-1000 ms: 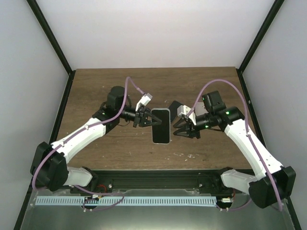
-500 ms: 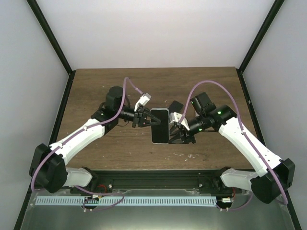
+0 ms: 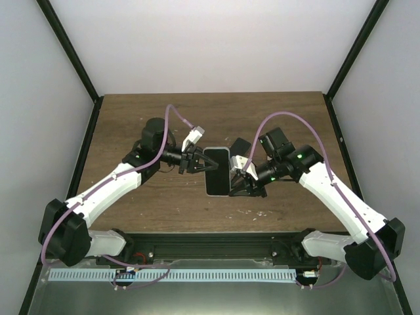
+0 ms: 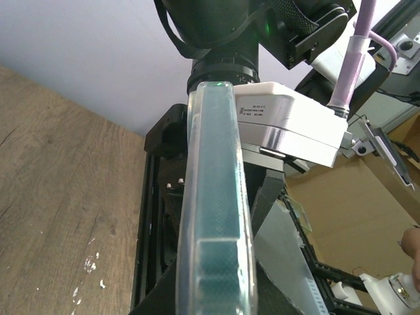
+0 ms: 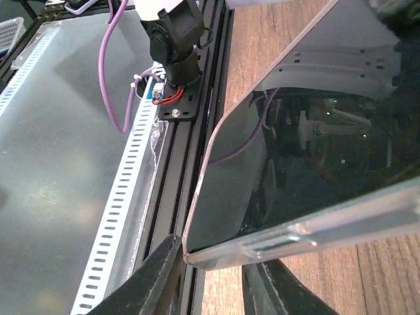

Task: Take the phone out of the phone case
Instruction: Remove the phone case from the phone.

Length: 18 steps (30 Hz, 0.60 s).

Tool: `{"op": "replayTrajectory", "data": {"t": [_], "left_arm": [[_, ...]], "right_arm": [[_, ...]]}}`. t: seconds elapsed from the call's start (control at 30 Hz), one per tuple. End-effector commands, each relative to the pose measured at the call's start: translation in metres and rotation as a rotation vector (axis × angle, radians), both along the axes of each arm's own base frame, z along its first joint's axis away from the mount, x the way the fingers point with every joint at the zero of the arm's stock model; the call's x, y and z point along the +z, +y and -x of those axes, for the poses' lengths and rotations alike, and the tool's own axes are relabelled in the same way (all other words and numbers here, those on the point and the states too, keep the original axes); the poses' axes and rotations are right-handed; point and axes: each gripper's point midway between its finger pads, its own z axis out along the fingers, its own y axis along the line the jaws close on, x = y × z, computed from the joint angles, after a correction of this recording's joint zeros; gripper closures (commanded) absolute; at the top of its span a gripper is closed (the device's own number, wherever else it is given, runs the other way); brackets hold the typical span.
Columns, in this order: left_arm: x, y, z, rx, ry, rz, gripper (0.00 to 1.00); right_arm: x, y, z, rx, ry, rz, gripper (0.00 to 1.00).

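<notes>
From the top, the phone (image 3: 217, 172) sits screen-up in its clear phone case (image 3: 207, 172) mid-table (image 3: 275, 118), a bit toward the near edge, with both arms reaching in at it from either side. The left gripper (image 3: 201, 163) has its fingers pulled to a point on the left long edge up near the far end, so it looks pinched onto the phone case there. The right gripper (image 3: 237, 186) is tucked at the near right corner. In the left wrist cam you're looking straight down the side of the phone case (image 4: 213, 197), edge-on and dead centre. The clear rim wraps the dark phone (image 4: 216, 197), the wood is off to the left, and the white block (image 4: 289, 121) on the right arm sits just behind. The left gripper's own fingers show at the bottom, on either side of the case. In the right wrist cam the near corner of the phone case (image 5: 295, 233) pokes down between the two black fingers (image 5: 154, 279) of the right gripper (image 5: 210, 282). They're parted only a little, straddling that corner, and there's a visible gap. The glossy phone (image 5: 308, 164) is seated fully in the case, and the black rail (image 5: 190, 111) runs off behind.
</notes>
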Motion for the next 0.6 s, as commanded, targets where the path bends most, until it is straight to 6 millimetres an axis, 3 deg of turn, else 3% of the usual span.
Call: {"op": "replayTrajectory", "data": {"t": [0.0,0.3,0.57], "left_arm": [[0.007,0.002,-0.012,0.042,-0.045,0.029,1.0],[0.001,-0.001,-0.014,0.015,0.0,0.027,1.0],[-0.007,-0.004,-0.016,0.001,0.05,0.018,1.0]], "right_arm": [[0.007,0.0,0.015,0.048,-0.033,-0.026,0.75],[0.006,0.003,0.013,0.048,-0.101,-0.025,0.86],[0.013,0.004,-0.002,0.006,-0.267,-0.029,0.9]]}}
